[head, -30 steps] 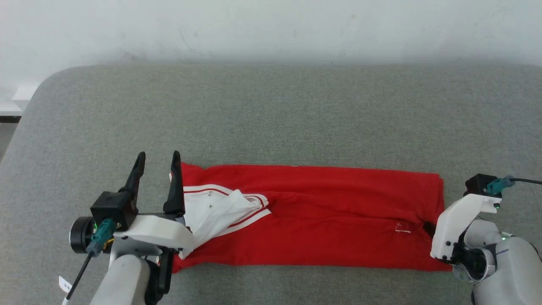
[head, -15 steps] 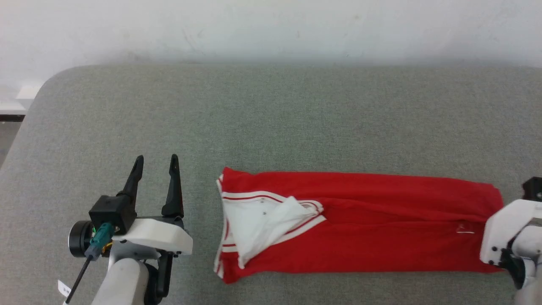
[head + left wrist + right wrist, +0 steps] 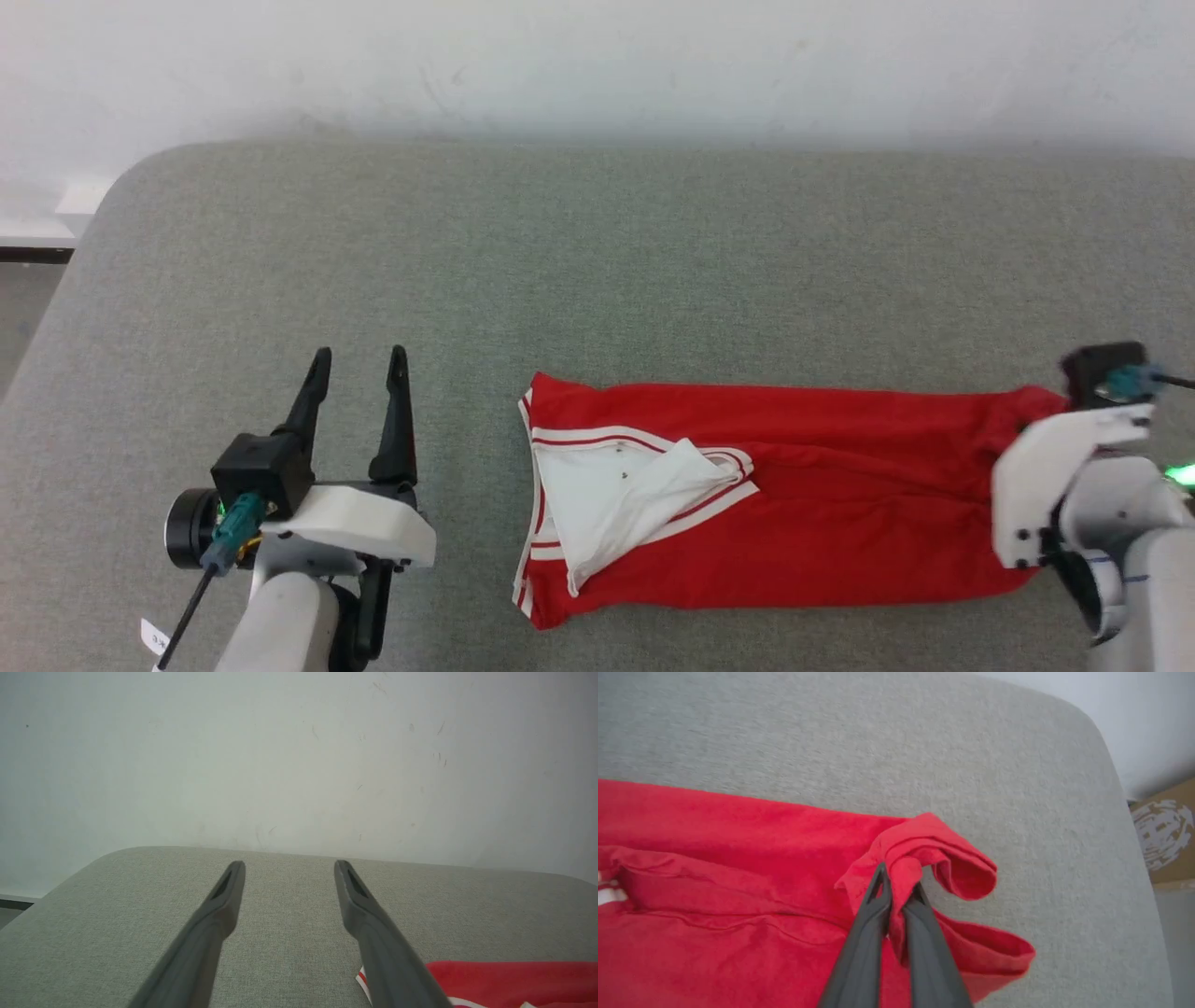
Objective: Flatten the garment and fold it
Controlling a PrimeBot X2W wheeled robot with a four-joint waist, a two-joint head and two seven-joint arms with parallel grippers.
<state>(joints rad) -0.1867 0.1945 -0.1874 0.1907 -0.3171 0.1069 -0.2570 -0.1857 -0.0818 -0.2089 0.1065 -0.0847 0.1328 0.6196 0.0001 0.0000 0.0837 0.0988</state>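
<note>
Garment (image 3: 840, 504) is laid as a folded strip on worktop (image 3: 597, 261), its end pinched and lifted in right claw (image 3: 899, 882), probably for folding over. Left claw (image 3: 360, 352) is held spread, empty, near the striped-trim end.

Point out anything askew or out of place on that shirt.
The garment lies as a long folded strip, but its white sleeve sits crumpled diagonally across the left end. The right end is bunched and lifted, pinched by the right gripper.
</note>
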